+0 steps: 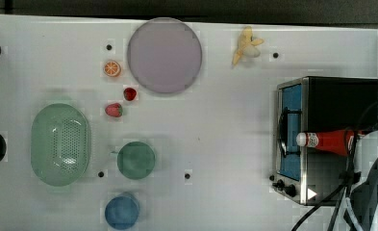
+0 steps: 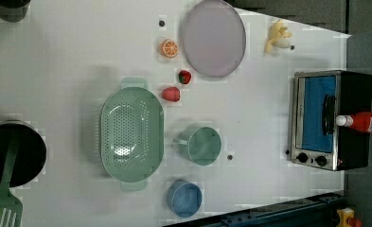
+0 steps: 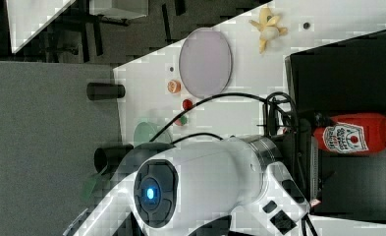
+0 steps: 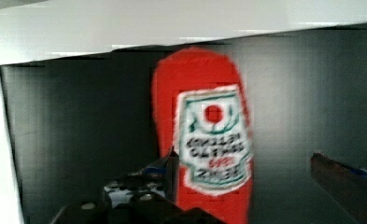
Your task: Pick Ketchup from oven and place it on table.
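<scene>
White table [image 1: 215, 120], ketchup [image 1: 328, 141] atop oven [image 1: 340, 96], claw [image 4: 246, 182] spread wide

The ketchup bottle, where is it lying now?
The ketchup bottle lies on its side on top of the black oven, at the top view's right edge, its white cap toward the oven's door side.

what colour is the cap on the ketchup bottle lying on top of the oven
White. The ketchup bottle's cap shows best in the top view, overhanging the oven front.
</scene>
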### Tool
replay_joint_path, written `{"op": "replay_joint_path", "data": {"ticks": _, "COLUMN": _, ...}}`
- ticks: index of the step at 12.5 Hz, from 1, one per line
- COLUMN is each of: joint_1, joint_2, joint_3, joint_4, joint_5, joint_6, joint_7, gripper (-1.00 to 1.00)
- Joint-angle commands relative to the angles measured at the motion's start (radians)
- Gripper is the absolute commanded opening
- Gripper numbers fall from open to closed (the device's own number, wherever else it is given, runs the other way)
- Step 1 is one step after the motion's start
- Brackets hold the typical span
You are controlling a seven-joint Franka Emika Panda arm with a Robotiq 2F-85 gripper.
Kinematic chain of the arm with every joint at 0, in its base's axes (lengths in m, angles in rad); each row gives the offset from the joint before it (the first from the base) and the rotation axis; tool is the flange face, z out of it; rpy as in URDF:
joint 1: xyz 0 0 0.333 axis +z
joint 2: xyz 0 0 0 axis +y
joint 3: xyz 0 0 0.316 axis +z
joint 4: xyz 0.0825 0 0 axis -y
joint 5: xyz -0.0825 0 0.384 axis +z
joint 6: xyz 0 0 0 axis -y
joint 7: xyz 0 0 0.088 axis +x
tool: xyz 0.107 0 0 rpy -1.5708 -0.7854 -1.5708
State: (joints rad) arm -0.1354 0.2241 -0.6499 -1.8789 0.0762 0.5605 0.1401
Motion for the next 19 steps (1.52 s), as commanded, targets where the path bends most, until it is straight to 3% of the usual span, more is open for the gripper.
{"op": "replay_joint_path", "data": {"ticks": 1, "joint_1": -0.004, "joint_2": 0.051, "joint_3": 0.014, "joint_4": 0.027, "joint_5": 0.032, "joint_6": 0.051, "joint_7": -0.127, "gripper": 1.00}}
{"op": "replay_joint_path", "data": {"ticks": 7, "joint_1": -0.018, "joint_2": 0.133, "joint_3": 0.013, "joint_4": 0.025, "joint_5": 0.115, "joint_6": 0.070, "joint_7": -0.139, "gripper": 1.00}}
{"op": "replay_joint_path", "data": {"ticks": 8, "joint_1": -0.018, "joint_2": 0.135, "joint_3": 0.014, "joint_4": 0.023, "joint_5": 0.115, "joint_6": 0.068, "joint_7": -0.139, "gripper": 0.74}}
{"op": "replay_joint_path", "data": {"ticks": 9, "joint_1": -0.018, "joint_2": 0.139, "joint_3": 0.014, "joint_4": 0.028, "joint_5": 0.115, "joint_6": 0.069, "joint_7": -0.139, "gripper": 0.26}}
{"op": "replay_joint_path", "data": {"ticks": 12, "joint_1": 0.008, "joint_2": 0.090, "joint_3": 0.016, "joint_4": 0.090, "joint_5": 0.114, "joint_6": 0.021, "joint_7": -0.139, "gripper": 0.26}}
{"op": "replay_joint_path", "data": {"ticks": 15, "joint_1": 0.073, "joint_2": -0.031, "joint_3": 0.022, "joint_4": 0.214, "joint_5": 0.105, "joint_6": -0.291, "joint_7": -0.138, "gripper": 0.26}}
{"op": "replay_joint_path", "data": {"ticks": 16, "joint_1": 0.103, "joint_2": -0.066, "joint_3": 0.045, "joint_4": 0.227, "joint_5": 0.097, "joint_6": -0.374, "joint_7": -0.138, "gripper": 0.26}}
{"op": "replay_joint_path", "data": {"ticks": 19, "joint_1": 0.182, "joint_2": -0.105, "joint_3": 0.175, "joint_4": 0.219, "joint_5": 0.082, "joint_6": -0.400, "joint_7": -0.130, "gripper": 0.26}}
